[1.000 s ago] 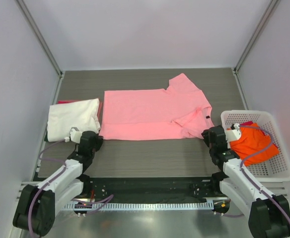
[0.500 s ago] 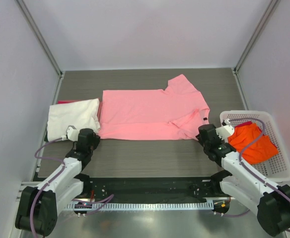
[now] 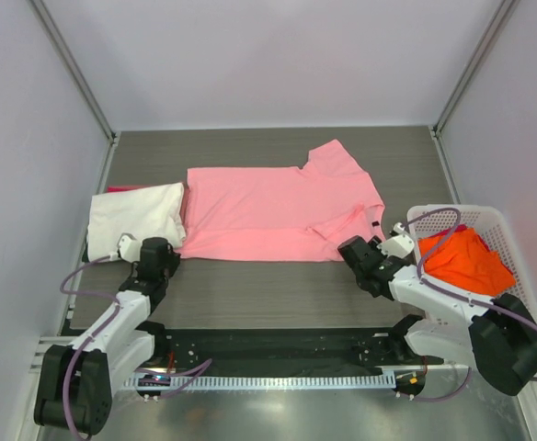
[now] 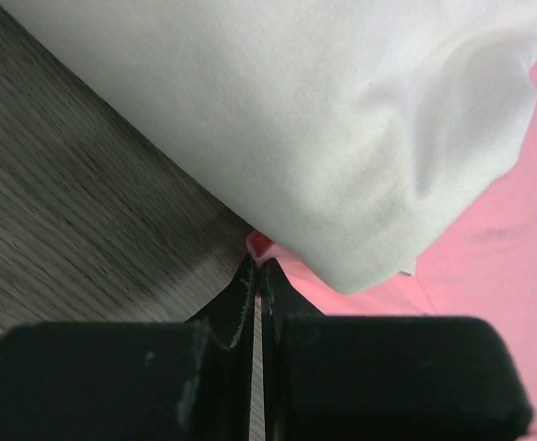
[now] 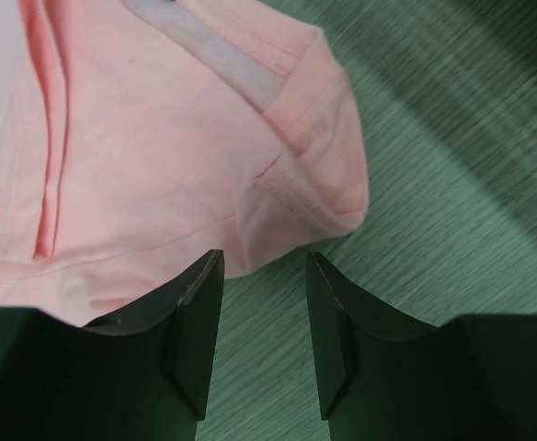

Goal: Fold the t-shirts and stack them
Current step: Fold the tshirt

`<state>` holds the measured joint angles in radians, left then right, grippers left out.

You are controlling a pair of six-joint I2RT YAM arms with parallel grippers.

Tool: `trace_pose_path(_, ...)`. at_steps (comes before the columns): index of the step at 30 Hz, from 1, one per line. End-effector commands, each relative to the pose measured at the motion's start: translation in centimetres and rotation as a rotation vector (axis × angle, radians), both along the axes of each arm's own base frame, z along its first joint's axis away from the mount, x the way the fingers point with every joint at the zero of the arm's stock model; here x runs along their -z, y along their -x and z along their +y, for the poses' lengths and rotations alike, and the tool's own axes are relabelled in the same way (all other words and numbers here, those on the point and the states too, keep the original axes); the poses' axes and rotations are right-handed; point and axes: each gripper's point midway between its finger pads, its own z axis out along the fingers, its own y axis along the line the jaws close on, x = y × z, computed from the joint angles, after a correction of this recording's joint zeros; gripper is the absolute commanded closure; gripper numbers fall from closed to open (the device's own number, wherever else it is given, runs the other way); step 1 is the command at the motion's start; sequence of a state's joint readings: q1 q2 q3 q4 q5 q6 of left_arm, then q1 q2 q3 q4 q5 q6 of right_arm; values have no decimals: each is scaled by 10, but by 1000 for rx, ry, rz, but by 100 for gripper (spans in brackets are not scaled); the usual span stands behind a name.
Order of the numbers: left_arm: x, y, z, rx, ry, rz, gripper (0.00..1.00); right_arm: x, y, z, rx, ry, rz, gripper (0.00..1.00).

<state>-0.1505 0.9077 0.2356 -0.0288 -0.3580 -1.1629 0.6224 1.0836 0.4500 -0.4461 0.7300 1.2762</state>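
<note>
1. Change observed: the right gripper has swung away from the white mesh basket and now sits at the near right corner of the pink t-shirt. The left gripper has edged a little leftward, and the shirt's left hem has shifted the same way.
2. Right claw: its jaws stand apart, straddling the folded sleeve edge in the wrist view and gripping nothing yet.
3. Left claw: the fingers are pressed together with a scrap of pink cloth at the tips. It appears to pinch the hem corner, though the cream-white t-shirt crowds the wrist view.
4. Location: the pink shirt lies spread flat mid-table, its left hem against the folded cream-white shirt. A red sliver shows beneath that one, and the orange t-shirt lies in the basket.
5. Meaning: both near corners are being secured — judged a set-up for the next fold.
6. Markings: a small dark neck label shows, but no writing is legible.
</note>
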Motion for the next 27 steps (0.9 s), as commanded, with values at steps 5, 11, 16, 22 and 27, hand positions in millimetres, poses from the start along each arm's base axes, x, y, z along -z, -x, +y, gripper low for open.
trace_pose_path(5, -8, -6, 11, -12, -29, 0, 100, -8, -10, -23, 168, 56, -116, 53)
trace_pose_path(11, -8, -5, 16, -15, -33, 5, 100, 4, -5, -39, 228, 104, -102, 79)
trace_pose_path(16, -10, -5, 18, -17, -39, 1, 100, -7, -7, -53, 262, 153, -117, 77)
trace_pose_path(22, -12, -4, 19, -15, -49, -3, 100, -23, -16, -62, 284, 189, -128, 62)
trace_pose_path(27, -12, -4, 18, -12, -43, -8, 100, -36, -28, -58, 253, 221, -120, 76)
